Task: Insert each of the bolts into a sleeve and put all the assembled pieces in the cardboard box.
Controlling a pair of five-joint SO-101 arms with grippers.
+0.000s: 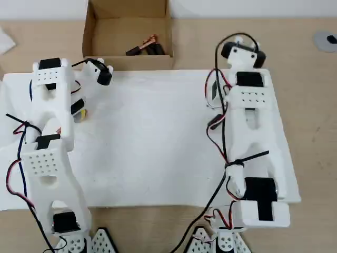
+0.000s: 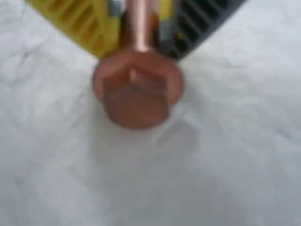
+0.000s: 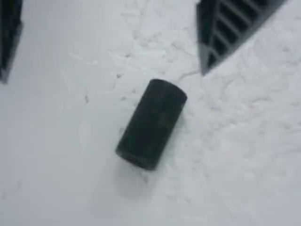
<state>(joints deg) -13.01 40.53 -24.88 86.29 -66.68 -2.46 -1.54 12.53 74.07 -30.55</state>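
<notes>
One copper bolt (image 2: 137,89) is pinched by its shank in the left tool (image 2: 141,33), with its head close to the white sheet (image 2: 225,165). The right tool (image 3: 113,42) is spread above a black sleeve (image 3: 151,123) that lies on its side on the sheet. Assembled pieces (image 1: 146,47) lie in the cardboard box (image 1: 90,31).

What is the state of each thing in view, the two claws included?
bolt: held by its shaft, head toward the cloth
left claw: shut on the bolt
sleeve: lying on its side on the cloth, ungripped
right claw: open, above the sleeve
cardboard box: open, assembled pieces inside
</notes>
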